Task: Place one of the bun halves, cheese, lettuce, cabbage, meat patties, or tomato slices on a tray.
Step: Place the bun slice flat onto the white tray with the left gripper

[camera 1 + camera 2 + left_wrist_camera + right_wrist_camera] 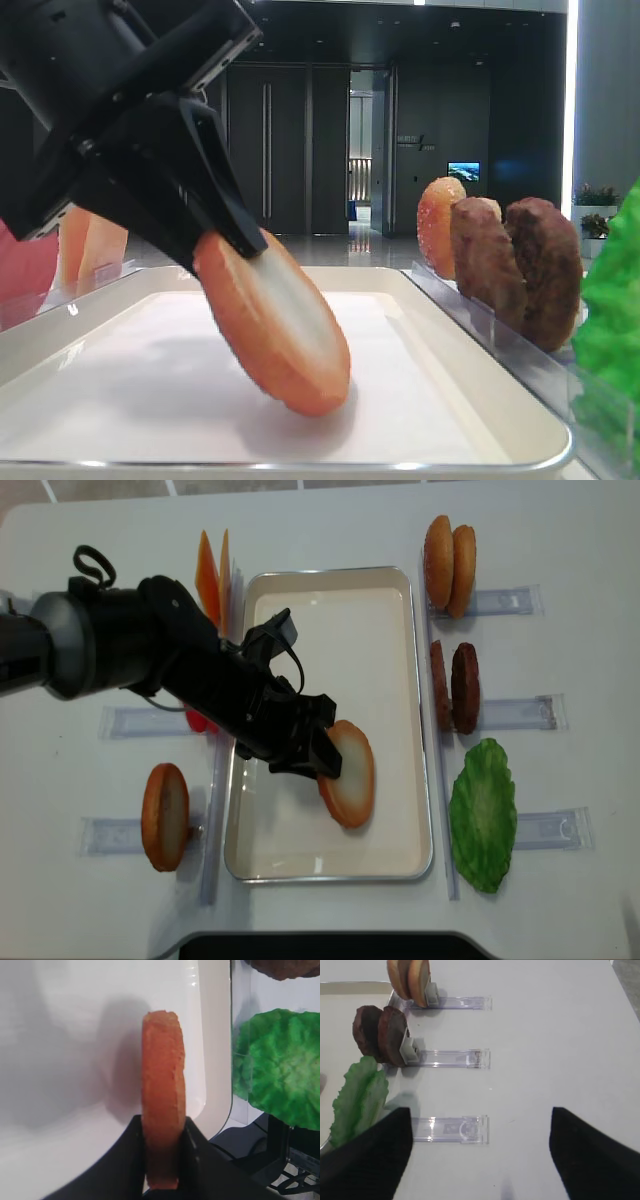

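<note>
left gripper: mine (pixel 322 760), closed on a bun half (pixel 350 773); black fingers (pixel 131 1152) press both flat faces, seen up close in the left wrist view.
bun half: tilted, leaning away from my fingers, pale face up toward the far end; low edge looks to touch the tray floor in the low front view, cannot tell for sure.
tray (pixel 420 710): right under my left gripper; bun sits in its near half, toward the right rim.
right gripper: mine (pixel 481 1152), fingers spread wide, holding nothing; it hangs over bare table.
rack (pixel 451 1130): clear plastic, just ahead of my right gripper, between the fingers' line of view.
lettuce (pixel 483 814): green leaf, to the right of my left gripper, past the tray rim; front-left of my right gripper.
patties (pixel 454 686): two dark discs standing on a rack, right of my left gripper, outside the tray.
bun pair (pixel 449 552): two more halves upright on the far right rack, well apart from both grippers.
spare bun (pixel 165 816): one half upright, behind-left of my left gripper, outside the tray.
cheese (pixel 209 572): orange slices standing, far left of the tray, beyond my left arm.
tomato (pixel 200 721): red bit peeking under my left arm, mostly hidden.
</note>
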You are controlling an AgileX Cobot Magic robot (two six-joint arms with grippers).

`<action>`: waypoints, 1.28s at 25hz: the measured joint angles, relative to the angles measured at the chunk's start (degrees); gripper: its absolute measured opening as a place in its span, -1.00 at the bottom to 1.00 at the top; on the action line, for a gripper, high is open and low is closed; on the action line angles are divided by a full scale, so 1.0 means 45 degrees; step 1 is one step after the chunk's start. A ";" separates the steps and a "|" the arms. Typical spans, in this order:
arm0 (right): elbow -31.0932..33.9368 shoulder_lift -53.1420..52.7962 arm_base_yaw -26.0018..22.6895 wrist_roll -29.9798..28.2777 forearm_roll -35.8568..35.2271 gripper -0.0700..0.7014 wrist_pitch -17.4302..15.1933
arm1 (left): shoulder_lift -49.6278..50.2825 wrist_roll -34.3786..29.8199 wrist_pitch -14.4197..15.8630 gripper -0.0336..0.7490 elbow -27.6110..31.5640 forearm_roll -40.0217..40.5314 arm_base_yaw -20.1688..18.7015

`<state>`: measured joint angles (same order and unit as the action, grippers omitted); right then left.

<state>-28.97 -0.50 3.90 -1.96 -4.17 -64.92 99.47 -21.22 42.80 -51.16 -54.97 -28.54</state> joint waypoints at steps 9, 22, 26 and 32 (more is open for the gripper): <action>0.0000 0.0000 0.0000 0.0000 0.0000 0.58 0.0000 | 0.0213 -0.0003 0.0076 -0.56 0.0000 0.0169 0.0000; 0.0000 0.0000 0.0000 0.0000 0.0000 0.58 0.0000 | 0.0213 0.0528 0.0279 -0.54 0.0000 0.0902 0.0348; 0.0000 0.0000 0.0000 0.0000 0.0000 0.58 0.0000 | 0.0213 0.0552 0.0293 -0.25 0.0000 0.1074 0.0379; 0.0000 0.0000 0.0000 0.0000 0.0000 0.58 0.0000 | 0.0199 0.0808 0.0293 0.36 0.0000 0.1329 0.0379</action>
<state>-28.97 -0.50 3.90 -1.96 -4.17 -64.92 100.37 -17.59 44.12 -51.16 -48.99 -26.84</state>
